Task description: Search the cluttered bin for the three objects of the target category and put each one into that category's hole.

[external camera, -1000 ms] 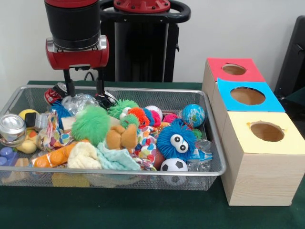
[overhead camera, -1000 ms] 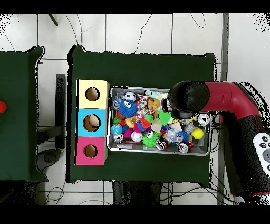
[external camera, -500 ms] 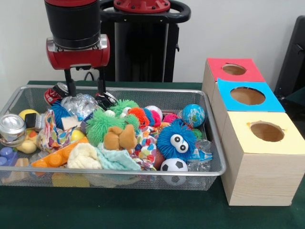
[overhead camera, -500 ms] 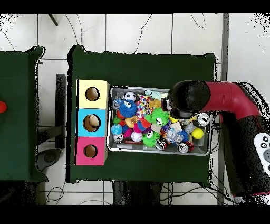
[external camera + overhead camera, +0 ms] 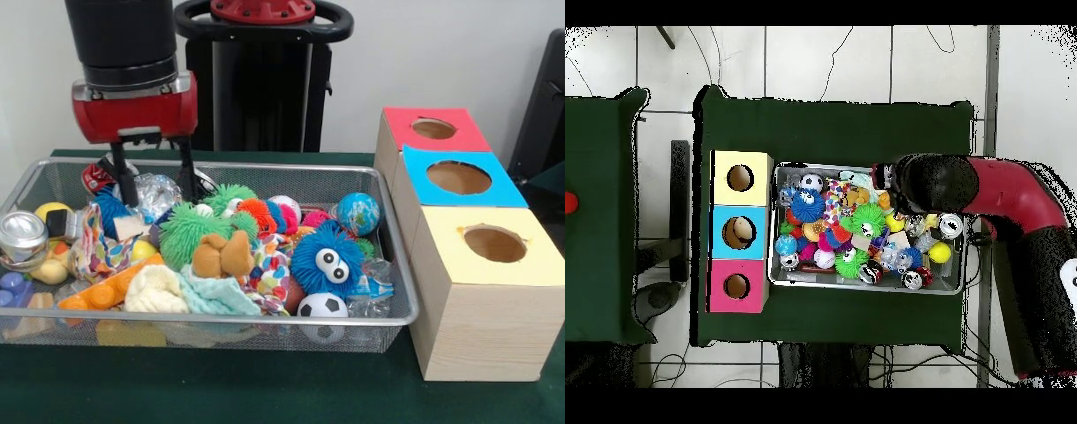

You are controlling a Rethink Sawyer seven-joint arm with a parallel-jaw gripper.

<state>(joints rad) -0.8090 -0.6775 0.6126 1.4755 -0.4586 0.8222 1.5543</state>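
Observation:
My gripper (image 5: pixel 155 193) hangs open over the far left part of the wire bin (image 5: pixel 388 265). Its two black fingers (image 5: pixel 124 184) appear either side of a crinkled clear plastic wad (image 5: pixel 157 190) without closing on it. A green fuzzy ball (image 5: pixel 188 231) lies just in front of the fingers. Further right are a blue fuzzy ball with eyes (image 5: pixel 327 258), a globe ball (image 5: pixel 357 212) and a soccer ball (image 5: pixel 321 306). In the overhead view the arm's head (image 5: pixel 935 185) covers the gripper, above the bin's (image 5: pixel 868 285) right half.
Three boxes with round holes stand beside the bin: red (image 5: pixel 415 141), blue (image 5: pixel 424 190) and yellow (image 5: pixel 459 265). The bin also holds a silver can (image 5: pixel 22 234), a brown plush (image 5: pixel 225 254), an orange toy (image 5: pixel 101 290) and cloth scraps.
The arm has shifted left and lower in the front view, its fingers still above the toys. The green fuzzy ball moved a little to the right a second ago.

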